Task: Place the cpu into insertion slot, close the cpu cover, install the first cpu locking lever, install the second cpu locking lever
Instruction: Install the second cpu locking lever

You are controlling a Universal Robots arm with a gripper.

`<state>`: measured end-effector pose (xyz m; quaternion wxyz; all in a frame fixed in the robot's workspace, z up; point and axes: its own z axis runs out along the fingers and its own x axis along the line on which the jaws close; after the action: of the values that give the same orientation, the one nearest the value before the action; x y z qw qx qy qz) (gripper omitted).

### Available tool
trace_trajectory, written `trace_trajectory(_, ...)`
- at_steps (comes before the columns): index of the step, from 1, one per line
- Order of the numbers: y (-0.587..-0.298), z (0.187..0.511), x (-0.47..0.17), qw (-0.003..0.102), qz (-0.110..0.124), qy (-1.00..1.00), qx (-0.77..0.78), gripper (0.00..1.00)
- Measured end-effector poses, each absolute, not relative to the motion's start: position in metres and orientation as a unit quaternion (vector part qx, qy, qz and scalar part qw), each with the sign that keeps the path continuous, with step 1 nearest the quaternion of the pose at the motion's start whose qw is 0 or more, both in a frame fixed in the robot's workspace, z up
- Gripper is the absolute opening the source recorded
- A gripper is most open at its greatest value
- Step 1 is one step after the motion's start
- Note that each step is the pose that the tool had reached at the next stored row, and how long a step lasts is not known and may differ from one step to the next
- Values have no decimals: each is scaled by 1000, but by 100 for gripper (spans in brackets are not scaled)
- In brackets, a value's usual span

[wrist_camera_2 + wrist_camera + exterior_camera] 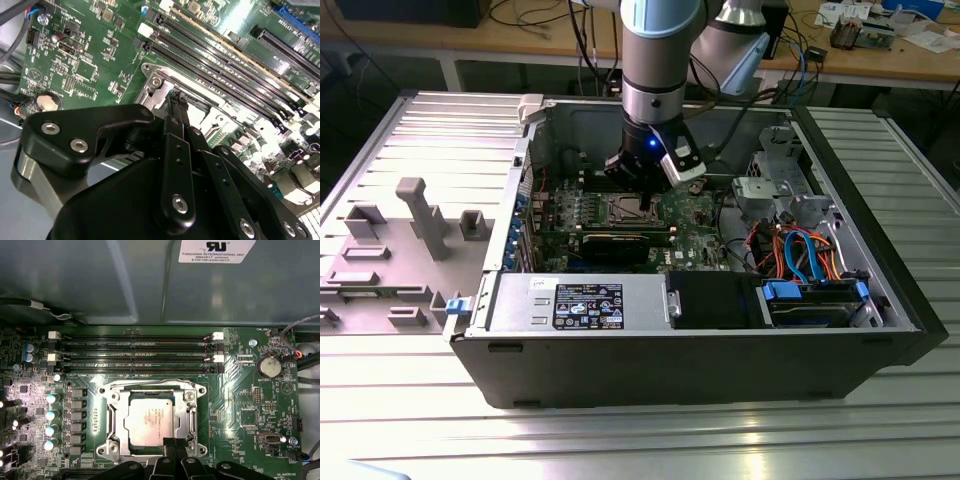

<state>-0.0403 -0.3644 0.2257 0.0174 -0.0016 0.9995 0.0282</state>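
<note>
Black robot hand [175, 447], fingertips pressed together and holding nothing, hovers at the edge of the silver-grey square cpu [151, 419] seated in the metal-rimmed insertion slot [114, 416].

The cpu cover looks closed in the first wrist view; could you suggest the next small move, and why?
Probably a short sideways nudge to begin latching: the cpu sits in the insertion slot, the cpu cover lies flat over it, and the gripper is at its edge.

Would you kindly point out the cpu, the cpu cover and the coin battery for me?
cpu [151, 419], first wrist view, middle of its silver top.
cpu cover [114, 416], first wrist view, one side bar of the frame.
coin battery [268, 366], first wrist view, centre of its round face.
</note>
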Motion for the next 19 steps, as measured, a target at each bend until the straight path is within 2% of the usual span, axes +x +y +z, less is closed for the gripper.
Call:
trace_trajectory(10,-365,227,-40,17,28,999,-2,11)
trace_trajectory(19,-365,249,-40,17,28,999,-2,11)
